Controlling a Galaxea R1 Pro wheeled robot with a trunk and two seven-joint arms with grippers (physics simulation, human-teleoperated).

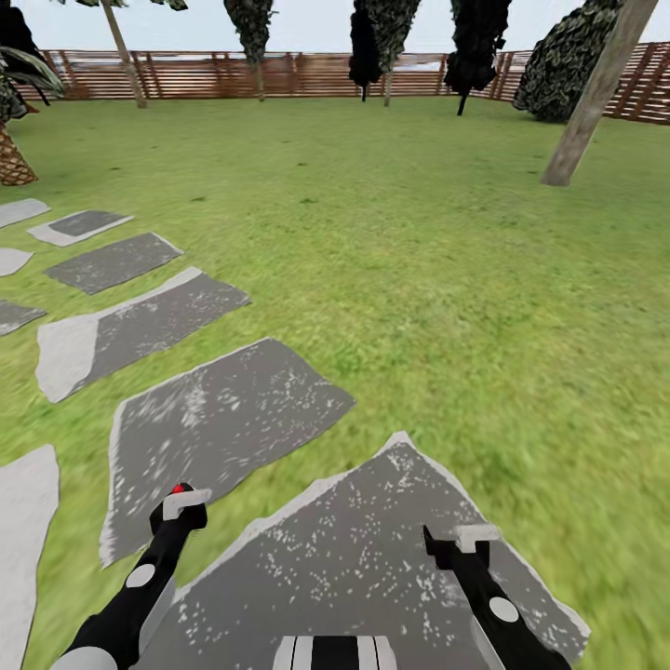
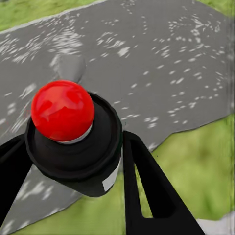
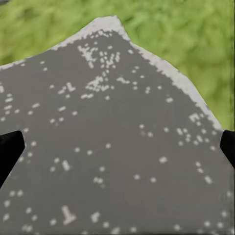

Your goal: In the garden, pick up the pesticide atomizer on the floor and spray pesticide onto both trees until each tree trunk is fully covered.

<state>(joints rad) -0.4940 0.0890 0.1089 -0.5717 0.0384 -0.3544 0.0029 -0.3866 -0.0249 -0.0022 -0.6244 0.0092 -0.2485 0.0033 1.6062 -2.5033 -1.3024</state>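
From the head camera, the lawn point(image 1: 419, 242) stretches out to a brown slat fence point(image 1: 307, 74). A leaning pale trunk point(image 1: 596, 93) stands at the far right, its crown cut off by the frame; a thinner pale trunk point(image 1: 126, 51) rises far left by the fence. Dark slim trees point(image 1: 475, 42) line the back. Grey stepping stones point(image 1: 219, 423) run along the left. The left pincer point(image 1: 181, 507) is low in front, and a red tip of the atomizer point(image 1: 179, 489) peeks above it; the rest of the bottle is hidden. The right pincer point(image 1: 465, 544) hangs over the nearest stone, fingers hard to make out.

At the left wrist, the atomizer point(image 2: 73, 137), black collar and round red cap, sits clamped between the two black fingers point(image 2: 144, 181), above a stone point(image 2: 161, 68).

At the right wrist, two dark fingertips point(image 3: 10, 149) show at opposite edges, spread wide with nothing between them, over a speckled stone point(image 3: 117, 137).
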